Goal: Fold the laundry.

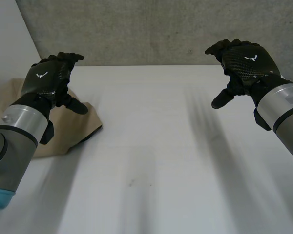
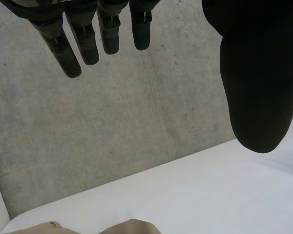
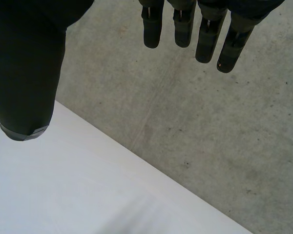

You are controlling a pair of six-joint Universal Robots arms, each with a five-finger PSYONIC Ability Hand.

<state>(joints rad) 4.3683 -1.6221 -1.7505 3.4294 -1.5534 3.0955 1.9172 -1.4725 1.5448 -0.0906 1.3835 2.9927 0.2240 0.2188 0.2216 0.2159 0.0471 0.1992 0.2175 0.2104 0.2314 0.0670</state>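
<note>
Laundry (image 1: 71, 127), one beige cloth, is lying crumpled at the left edge of the white table (image 1: 151, 156), on the side of the left arm, and part of it is running out of the head view. The left hand (image 1: 49, 78) is hovering over this cloth with its back turned up, and its thumb is pointing toward the middle of the table. In the left wrist view its fingers (image 2: 63, 53) are hanging nearly straight and a little spread, well apart from the thumb, and nothing is lying between them. A small piece of the beige cloth (image 2: 132, 227) is showing there below the palm, near the corner of the table. The right hand (image 1: 246, 61) is hanging in the air over the far right part of the table, well apart from the cloth. In the right wrist view its fingers (image 3: 205, 39) are reaching out straight, away from the thumb, and they are gripping nothing. A grey concrete wall (image 1: 151, 29) is standing behind the table
</note>
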